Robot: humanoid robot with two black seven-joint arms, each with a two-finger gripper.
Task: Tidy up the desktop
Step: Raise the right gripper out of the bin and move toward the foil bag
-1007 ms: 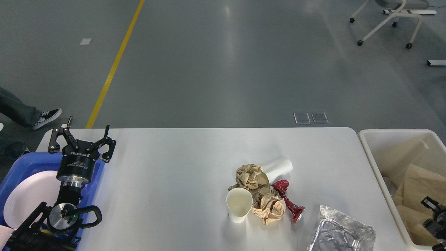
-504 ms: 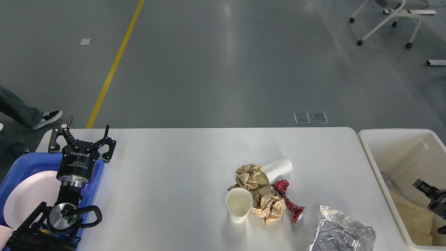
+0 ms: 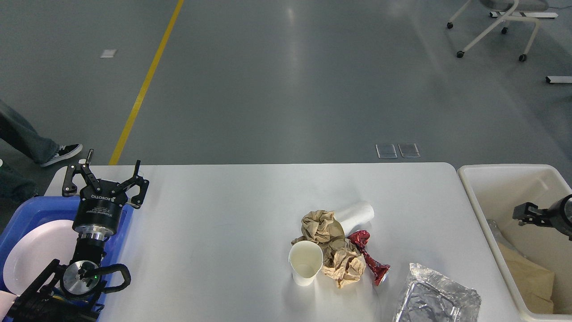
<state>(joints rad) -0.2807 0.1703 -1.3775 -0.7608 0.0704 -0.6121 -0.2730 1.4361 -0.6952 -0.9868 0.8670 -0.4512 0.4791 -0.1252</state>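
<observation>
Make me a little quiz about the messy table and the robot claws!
1. True or false: the paper cup nearest the camera stands upright.
2. Which claw hangs over the cream bin? A) left B) right
3. Fill in: the white plate lies in the ___ tray.

Key:
1. True; the other cup lies on its side against the brown paper.
2. B, the right claw; the left claw is wide open at the table's left edge.
3. Blue.
</observation>
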